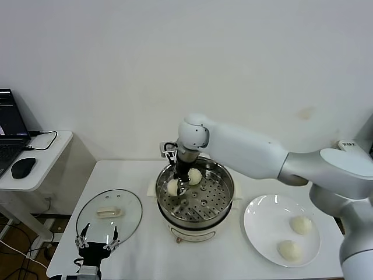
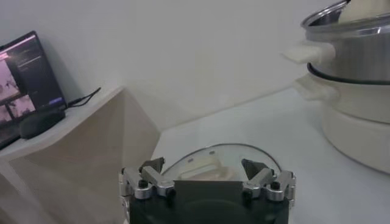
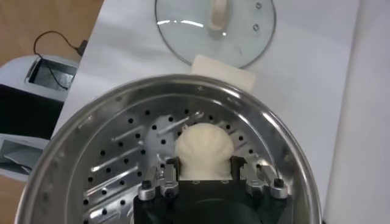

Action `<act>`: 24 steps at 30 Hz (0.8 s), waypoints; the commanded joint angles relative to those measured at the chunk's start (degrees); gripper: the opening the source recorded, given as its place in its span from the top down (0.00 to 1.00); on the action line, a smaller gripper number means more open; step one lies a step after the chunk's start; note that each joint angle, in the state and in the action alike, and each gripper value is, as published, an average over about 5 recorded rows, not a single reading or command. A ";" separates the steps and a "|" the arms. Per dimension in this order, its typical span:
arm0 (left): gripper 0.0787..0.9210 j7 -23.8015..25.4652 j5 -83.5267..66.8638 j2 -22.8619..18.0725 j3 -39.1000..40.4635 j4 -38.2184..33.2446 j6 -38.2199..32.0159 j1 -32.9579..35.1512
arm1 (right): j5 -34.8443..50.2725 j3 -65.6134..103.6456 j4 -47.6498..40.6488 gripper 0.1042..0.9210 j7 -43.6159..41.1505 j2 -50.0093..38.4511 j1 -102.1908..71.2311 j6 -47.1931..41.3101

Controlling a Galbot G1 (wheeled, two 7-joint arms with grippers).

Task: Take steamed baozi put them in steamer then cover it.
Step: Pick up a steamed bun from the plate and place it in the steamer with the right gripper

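Right gripper (image 3: 204, 173) pinches a smooth cream-white baozi bun (image 3: 204, 151) low over our shiny round steel steamer (image 1: 224, 201), above its perforated tray near the left rim; another bun (image 1: 194, 175) sits alongside. Two more wait on the flat white plate (image 1: 259, 224). Releasing too high, we risk it rolling against its neighbour. Left gripper (image 1: 97, 244) hangs spread by the glass lid (image 1: 125, 207).
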 commanded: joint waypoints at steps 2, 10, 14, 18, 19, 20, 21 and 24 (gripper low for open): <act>0.12 0.07 0.05 -0.05 0.08 0.38 0.02 -0.24 | -0.90 0.36 -0.79 0.50 0.70 1.26 -2.26 -0.03; 0.12 0.05 0.06 -0.10 0.05 0.42 0.00 -0.25 | -0.34 1.28 0.19 0.30 1.77 0.15 -2.46 -0.17; 0.12 0.06 0.10 -0.12 0.05 0.41 0.01 -0.21 | 0.02 2.11 2.14 0.17 1.86 -2.03 -1.69 -0.41; 0.12 0.09 0.18 -0.16 0.08 0.35 0.01 -0.20 | 1.05 2.66 6.74 0.12 1.25 -7.15 0.58 -0.50; 0.12 0.11 0.21 -0.15 0.10 0.32 0.01 -0.20 | 1.29 2.88 8.20 0.12 0.86 -8.91 1.26 -0.46; 0.12 0.12 0.24 -0.14 0.12 0.28 0.01 -0.19 | 1.47 3.14 9.75 0.12 0.32 -10.87 2.06 -0.28; 0.12 0.14 0.26 -0.11 0.14 0.25 0.01 -0.17 | 1.58 3.33 11.14 0.12 -0.25 -12.70 2.80 -0.05; 0.12 0.20 0.28 0.13 0.15 0.19 0.03 -0.01 | 1.54 3.68 15.78 0.12 -2.24 -19.05 5.08 1.28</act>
